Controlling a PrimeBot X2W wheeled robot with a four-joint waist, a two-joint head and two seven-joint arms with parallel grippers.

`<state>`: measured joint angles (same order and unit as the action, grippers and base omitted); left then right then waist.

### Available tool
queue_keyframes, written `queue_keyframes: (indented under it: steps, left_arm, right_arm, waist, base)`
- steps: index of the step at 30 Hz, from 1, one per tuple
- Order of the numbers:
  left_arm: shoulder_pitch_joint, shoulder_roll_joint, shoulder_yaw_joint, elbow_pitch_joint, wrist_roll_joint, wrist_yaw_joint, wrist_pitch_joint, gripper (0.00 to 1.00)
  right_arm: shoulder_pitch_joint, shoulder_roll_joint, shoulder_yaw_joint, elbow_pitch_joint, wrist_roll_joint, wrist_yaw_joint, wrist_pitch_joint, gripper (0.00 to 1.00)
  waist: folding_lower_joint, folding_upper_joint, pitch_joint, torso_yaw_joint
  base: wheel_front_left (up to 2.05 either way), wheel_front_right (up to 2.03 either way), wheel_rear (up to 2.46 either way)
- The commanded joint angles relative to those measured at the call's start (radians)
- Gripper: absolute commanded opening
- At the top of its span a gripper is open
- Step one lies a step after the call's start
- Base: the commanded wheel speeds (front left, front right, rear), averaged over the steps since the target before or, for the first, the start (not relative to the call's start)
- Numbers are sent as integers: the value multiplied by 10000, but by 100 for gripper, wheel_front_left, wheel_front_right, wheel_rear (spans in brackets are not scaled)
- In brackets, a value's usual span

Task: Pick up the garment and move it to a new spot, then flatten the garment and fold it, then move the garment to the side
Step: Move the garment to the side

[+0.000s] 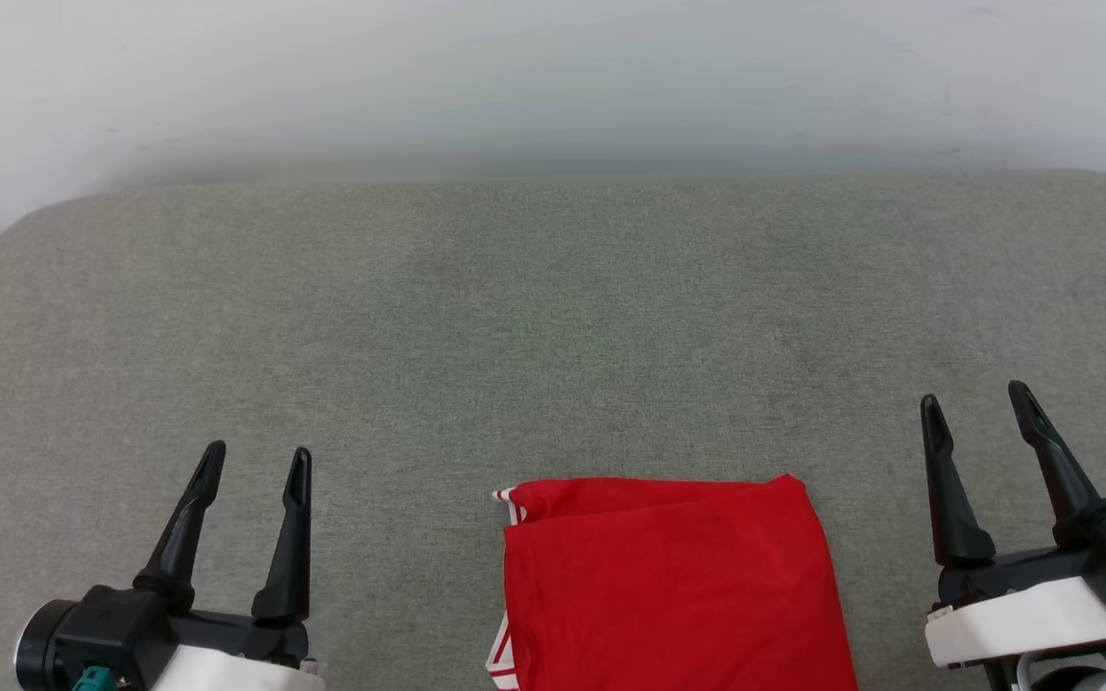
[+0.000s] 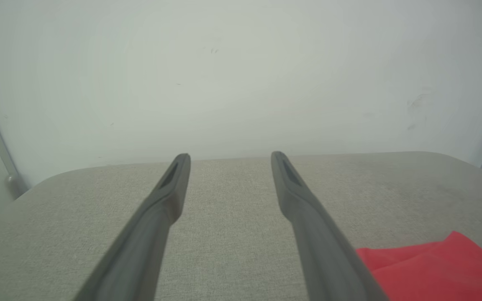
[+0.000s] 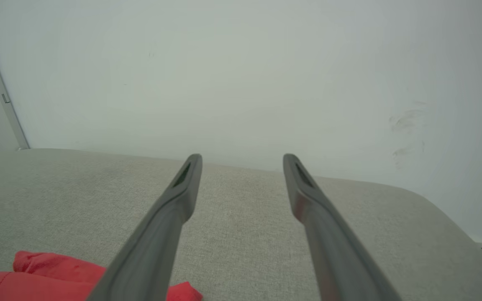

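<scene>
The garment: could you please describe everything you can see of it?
The garment is red, soft-looking jersey cloth, folded into a flat, roughly rectangular stack with a plain side up. Red-and-white striped trim peeks out along its left edge. It lies on the grey cushion at the head view's bottom, between the left gripper and right gripper, both open and touching nothing.

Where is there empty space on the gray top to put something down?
The widest bare stretch of the gray top lies between the wall and the red garment. Narrower free strips run between the left gripper and the garment, and between it and the right gripper. The near middle is crowded.
</scene>
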<state>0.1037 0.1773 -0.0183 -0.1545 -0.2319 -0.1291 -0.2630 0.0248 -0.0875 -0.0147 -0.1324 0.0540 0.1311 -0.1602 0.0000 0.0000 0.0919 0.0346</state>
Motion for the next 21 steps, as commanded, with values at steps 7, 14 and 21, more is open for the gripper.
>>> queue_keyframes:
  steps: [7,14,21]
  left_arm:
    - [62,-26,26,2,12,-9,-21,100]
    - [-2,-55,-66,159,47,-9,-21,100]
    - [-385,-9,-305,265,72,-9,-21,100]
  right_arm:
    - [158,-257,257,-221,557,-6,983,100]
    - [186,-1114,664,-692,1785,-9,5279,100]
    - [-63,-1065,523,-1211,2479,-6,9257,100]
  waist:
    - [0,0,62,130]
    - [0,0,372,334]
    - [0,0,795,731]
  base:
    - [0,0,0]
    - [0,0,0]
    - [0,0,0]
